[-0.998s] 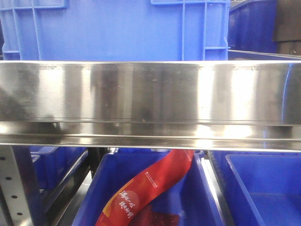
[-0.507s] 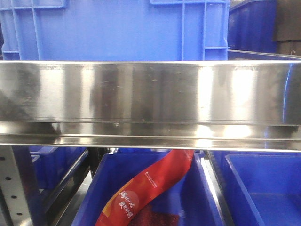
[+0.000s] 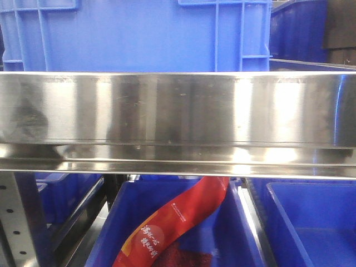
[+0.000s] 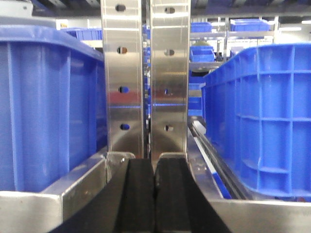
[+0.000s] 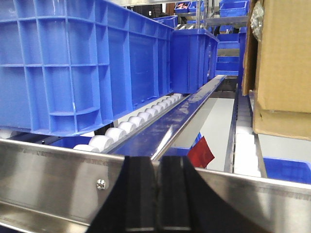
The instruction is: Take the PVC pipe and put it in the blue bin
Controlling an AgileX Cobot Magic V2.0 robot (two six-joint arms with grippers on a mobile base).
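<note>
Wide brushed stainless-steel shelf beam (image 3: 178, 117) spans the middle of the front view, glare patches on it. Perforated grey steel upright (image 3: 19, 217) at lower left. In the left wrist view, two slotted shiny metal posts (image 4: 146, 73) rise at centre; more racking far behind under ceiling strip lights, upper right. In the right wrist view, white plastic conveyor rollers (image 5: 136, 121) run diagonally beside a long steel rail (image 5: 180, 116); pale grey floor at centre right.

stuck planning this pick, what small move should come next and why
Probably raise an arm to look into a blue bin first. No PVC pipe shows in any view, and both the left gripper and right gripper sit closed and empty behind the steel rail.
</note>
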